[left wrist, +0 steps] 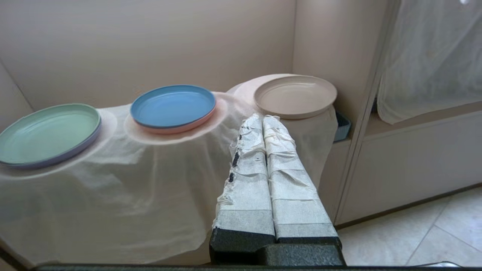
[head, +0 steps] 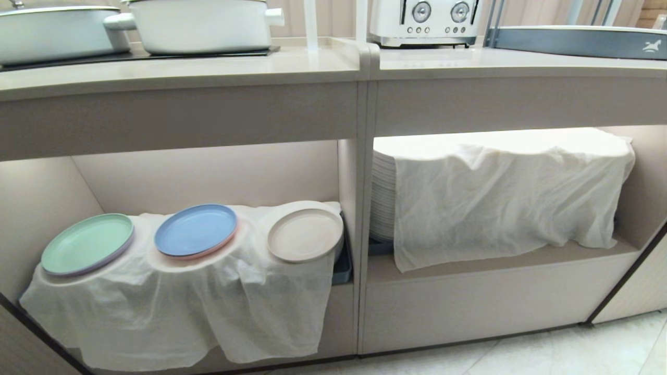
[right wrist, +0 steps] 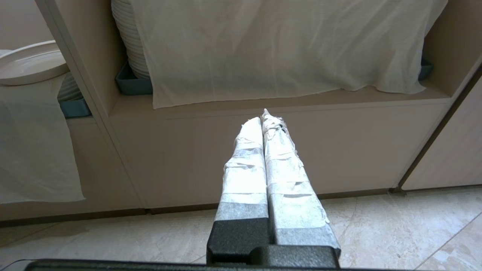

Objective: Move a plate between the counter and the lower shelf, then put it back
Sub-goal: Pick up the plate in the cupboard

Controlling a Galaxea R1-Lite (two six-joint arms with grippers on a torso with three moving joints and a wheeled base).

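Plate point(head: 305, 234) sits on the draped stack in the lower shelf point(head: 219, 172), beside the blue plate point(head: 195, 229), while left gripper point(left wrist: 262, 117) and right gripper point(right wrist: 265, 114) are both pinched closed, empty.

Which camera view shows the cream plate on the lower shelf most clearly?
The left wrist view: the cream plate appears whole and close, just beyond the shut left gripper. The head view also shows it whole, but smaller. The right wrist view catches only part at its edge.

Lower shelf point(head: 208, 177) — cloth-draped stacks point(head: 172, 307) topped by three plates.
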